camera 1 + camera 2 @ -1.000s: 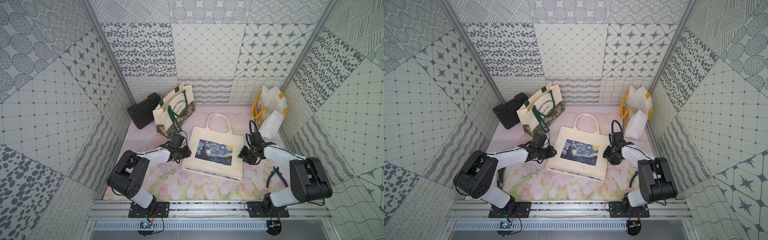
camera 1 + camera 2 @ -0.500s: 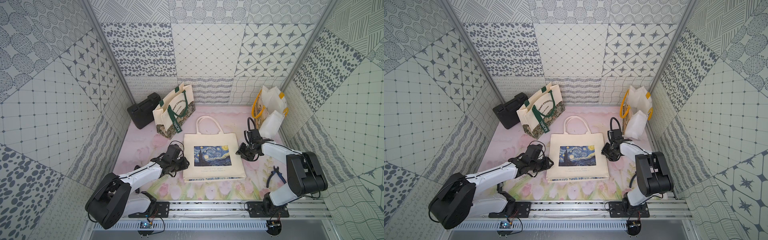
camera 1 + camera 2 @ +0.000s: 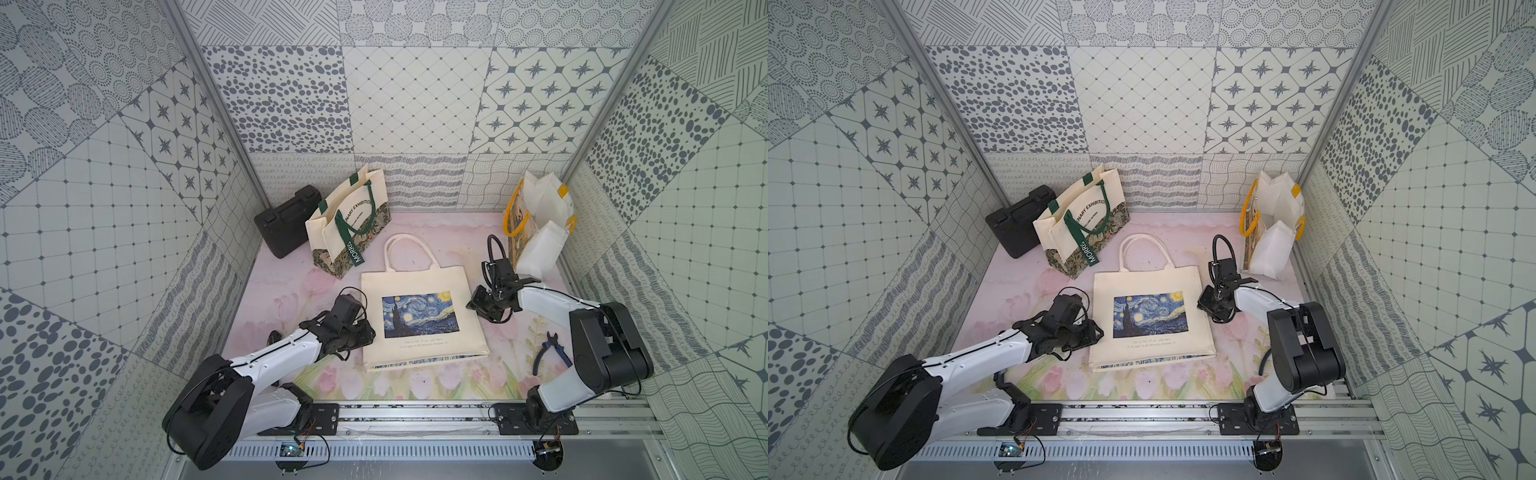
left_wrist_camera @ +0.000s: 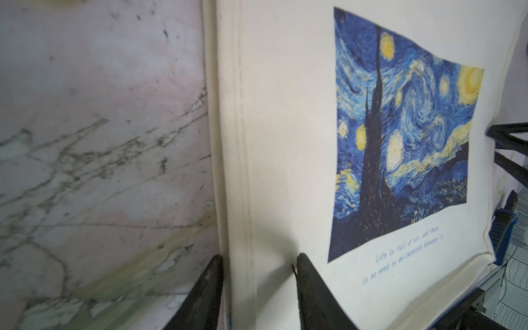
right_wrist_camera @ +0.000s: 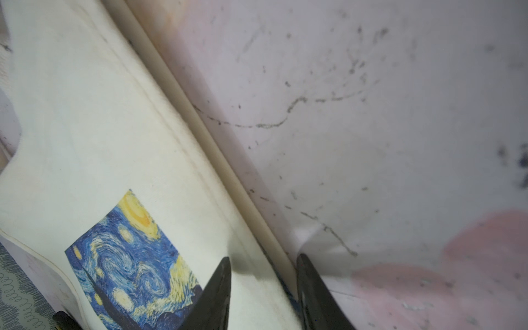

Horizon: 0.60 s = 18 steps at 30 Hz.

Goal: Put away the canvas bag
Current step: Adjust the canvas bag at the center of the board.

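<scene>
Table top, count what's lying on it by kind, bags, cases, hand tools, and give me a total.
Bags: 3, canvas bag, green-handled tote, yellow-handled white bag
Cases: 1, black case
Pliers: 1, blue-handled pliers
Total: 5

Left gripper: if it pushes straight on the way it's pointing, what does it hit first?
Most likely the Starry Night canvas bag. The left gripper has its open jaws astride the bag's side seam, one fingertip over canvas, one over the floral mat. Whether they already touch is unclear.
</scene>
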Each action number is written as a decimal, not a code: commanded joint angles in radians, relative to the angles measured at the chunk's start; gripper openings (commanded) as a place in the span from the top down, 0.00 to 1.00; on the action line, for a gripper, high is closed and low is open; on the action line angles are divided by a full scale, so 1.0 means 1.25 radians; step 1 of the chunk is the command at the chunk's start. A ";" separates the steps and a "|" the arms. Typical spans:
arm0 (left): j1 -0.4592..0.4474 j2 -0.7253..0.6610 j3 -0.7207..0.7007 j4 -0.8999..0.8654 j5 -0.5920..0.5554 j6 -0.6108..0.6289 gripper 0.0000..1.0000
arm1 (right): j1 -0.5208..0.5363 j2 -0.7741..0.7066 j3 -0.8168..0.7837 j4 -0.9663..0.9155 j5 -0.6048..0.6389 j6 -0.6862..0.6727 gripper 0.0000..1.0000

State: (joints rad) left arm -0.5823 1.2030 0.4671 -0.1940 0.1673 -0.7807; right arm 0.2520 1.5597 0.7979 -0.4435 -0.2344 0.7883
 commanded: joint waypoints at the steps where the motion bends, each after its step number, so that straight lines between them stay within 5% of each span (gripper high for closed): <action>1: -0.004 0.035 0.041 -0.013 -0.015 0.028 0.56 | 0.028 -0.011 -0.046 -0.032 -0.013 0.032 0.61; 18: -0.002 0.107 0.111 -0.011 -0.023 0.058 0.55 | 0.034 -0.002 -0.032 -0.037 -0.003 0.028 0.61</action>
State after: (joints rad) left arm -0.5827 1.3293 0.5785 -0.2584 0.1165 -0.7464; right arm 0.2756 1.5181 0.7597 -0.4477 -0.2096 0.8120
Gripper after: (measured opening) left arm 0.447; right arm 0.393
